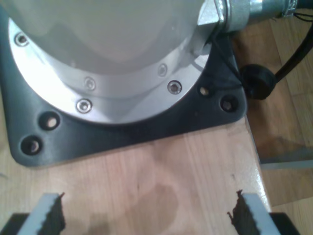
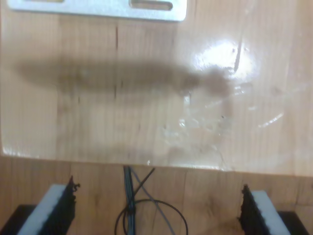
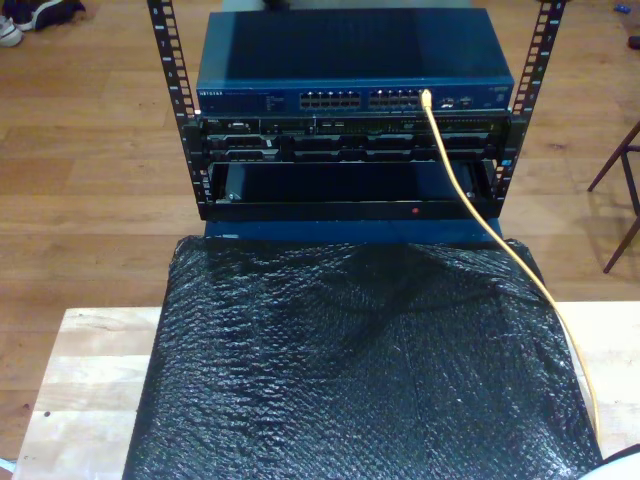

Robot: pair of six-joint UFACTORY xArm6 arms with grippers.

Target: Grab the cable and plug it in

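Both claws spread, nothing between: my first gripper (image 1: pixel 144 215) over arm base, my second gripper (image 2: pixel 159 210) at table edge. Cable (image 3: pixel 470 200) already seated in switch (image 3: pixel 355 100) (free end hidden, exterior view's right). Risk: blind grab tugs plug out.

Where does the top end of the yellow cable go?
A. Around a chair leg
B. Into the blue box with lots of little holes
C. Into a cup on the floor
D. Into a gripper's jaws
B. In the exterior view the cable runs up from the black bubble wrap and its end sits in a port on the front of the blue box in the rack.
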